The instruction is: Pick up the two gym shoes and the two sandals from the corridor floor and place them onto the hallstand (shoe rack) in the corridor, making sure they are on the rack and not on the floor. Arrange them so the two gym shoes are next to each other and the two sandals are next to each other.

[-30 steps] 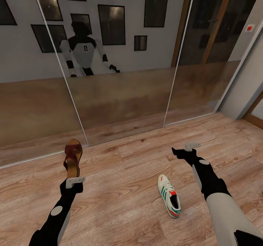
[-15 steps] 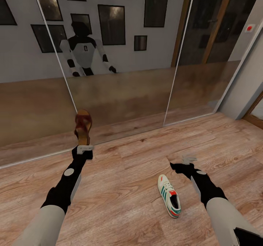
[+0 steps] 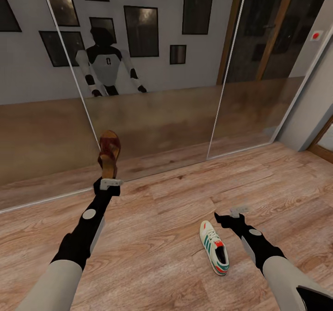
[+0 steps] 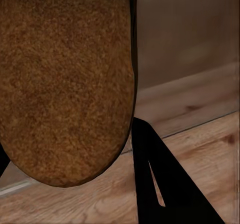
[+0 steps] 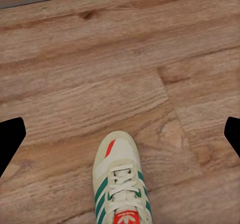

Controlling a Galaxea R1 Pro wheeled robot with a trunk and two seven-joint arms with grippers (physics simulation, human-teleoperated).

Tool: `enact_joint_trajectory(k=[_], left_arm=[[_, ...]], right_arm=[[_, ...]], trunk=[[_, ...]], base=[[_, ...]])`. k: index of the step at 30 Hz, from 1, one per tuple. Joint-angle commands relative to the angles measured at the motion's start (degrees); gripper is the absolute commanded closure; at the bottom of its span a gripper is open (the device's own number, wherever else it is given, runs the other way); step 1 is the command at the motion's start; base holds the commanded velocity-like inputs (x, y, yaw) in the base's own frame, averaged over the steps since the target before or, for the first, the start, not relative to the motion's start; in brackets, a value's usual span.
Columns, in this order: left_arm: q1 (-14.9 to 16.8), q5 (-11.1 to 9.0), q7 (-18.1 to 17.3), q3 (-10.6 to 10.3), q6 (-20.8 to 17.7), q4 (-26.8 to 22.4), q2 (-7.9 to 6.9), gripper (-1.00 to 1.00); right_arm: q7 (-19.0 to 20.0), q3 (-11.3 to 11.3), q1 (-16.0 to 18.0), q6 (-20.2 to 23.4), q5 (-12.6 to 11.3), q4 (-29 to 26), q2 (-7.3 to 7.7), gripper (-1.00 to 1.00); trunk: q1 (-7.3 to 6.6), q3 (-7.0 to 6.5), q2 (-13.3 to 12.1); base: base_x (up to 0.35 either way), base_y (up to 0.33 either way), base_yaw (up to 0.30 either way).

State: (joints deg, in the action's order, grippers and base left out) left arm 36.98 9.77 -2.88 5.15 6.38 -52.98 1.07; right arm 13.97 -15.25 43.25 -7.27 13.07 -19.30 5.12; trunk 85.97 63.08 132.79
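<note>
sandal [image 3: 109,155] pinched by the left end effector [image 3: 111,182] just before the mirror could slip; right end effector [image 3: 239,209], spread beside the gym shoe [image 3: 214,253], might knock it.

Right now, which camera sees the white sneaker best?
The head view: the whole gym shoe lies on the floor, stripes and heel visible. The right wrist view catches just its toe and laces.

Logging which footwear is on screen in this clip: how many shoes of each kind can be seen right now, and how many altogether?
Sandals: 1, the sandal held up off the corridor floor in the left hand.
Gym shoes: 1, the gym shoe lying on the floor beside the open right hand.
Total: 2.
</note>
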Motion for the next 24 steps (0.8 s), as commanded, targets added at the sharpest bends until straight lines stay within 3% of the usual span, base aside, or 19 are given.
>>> enact_joint_trajectory(k=[1, 11, 16, 24], left_arm=[[0.03, 0.72, -0.33, -0.56, 0.12, 0.12, 0.08, 1.00], [0.03, 0.49, -0.54, -1.55, -0.01, 1.80, 0.15, 1.00], [0.15, 0.00, -0.49, -1.50, 0.88, 7.48, 0.14, 1.00], [0.16, -0.03, -0.46, -1.32, 0.99, 8.30, 0.04, 1.00]], right_arm=[[0.36, -0.50, 0.05, -0.27, 0.55, 0.05, 0.00, -1.00], [0.48, -0.48, -0.03, -0.37, 0.63, 0.26, 0.16, -1.00], [0.31, -0.56, -0.18, -0.37, 0.56, 1.61, 0.24, -1.00], [-1.11, -0.57, -0.18, -0.37, 0.55, 1.72, 0.92, -1.00]], trunk=[[-0.01, 0.04, 0.02], [1.97, 1.66, 3.63], [3.06, 2.57, 5.63], [4.82, 4.57, 8.84]], base=[[0.000, 0.000, 0.000], [0.000, 0.000, 0.000], [0.000, 0.000, 0.003], [0.000, 0.000, 0.069]])
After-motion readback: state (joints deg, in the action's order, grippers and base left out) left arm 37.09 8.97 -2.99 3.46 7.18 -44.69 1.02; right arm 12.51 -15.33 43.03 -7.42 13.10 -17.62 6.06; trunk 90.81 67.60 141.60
